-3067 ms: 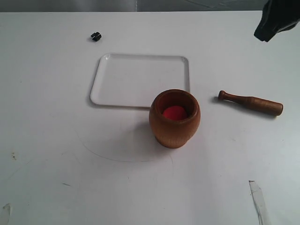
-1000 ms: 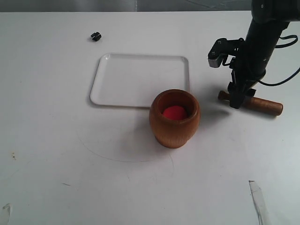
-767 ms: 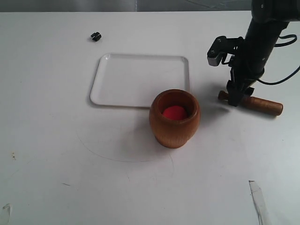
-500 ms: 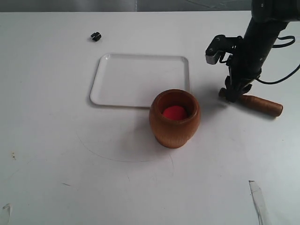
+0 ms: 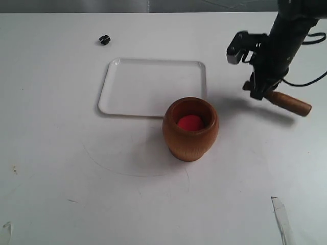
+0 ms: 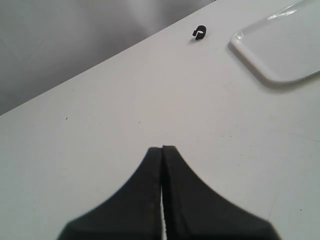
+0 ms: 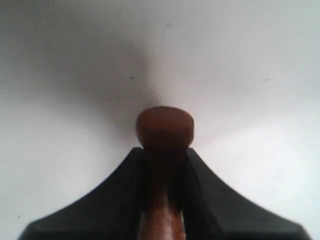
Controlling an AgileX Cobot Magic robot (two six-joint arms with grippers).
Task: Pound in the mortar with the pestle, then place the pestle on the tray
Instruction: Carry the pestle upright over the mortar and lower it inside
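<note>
- The right fingers [image 5: 260, 88] are clenched on the pestle [image 5: 289, 102], gripping its thin end just behind the small knob.
- In the right wrist view the knob [image 7: 164, 125] pokes out past the two black fingers [image 7: 117, 195], which press on the dark-brown shaft from either side.
- The pestle slants, its thicker end pointing toward the right edge of the exterior view. I cannot tell whether that end touches the white worktop [image 5: 61, 153]; a soft shadow lies on the worktop under the held end.
- The right arm [image 5: 288, 35] comes down from the top right corner of the exterior view, well to the right of the tray [image 5: 148, 87].
- The mortar [image 5: 190, 135] stands upright near the middle of the worktop, well apart from the pestle. Something round and red [image 5: 190, 122] sits inside it.
- The white tray lies flat behind the mortar. The mortar's rim overlaps the tray's near right corner as I look at it, but I cannot say whether the two touch.
- The left fingers [image 6: 142, 200] are pressed together with nothing between them, over bare worktop. They do not show in the exterior view.
- From the left wrist view, one rounded corner of the tray shows off to one side, and a small black clip-like bit [image 6: 199, 33] lies beyond it.
- That same black bit lies near the far left of the worktop, apart from the tray.
</note>
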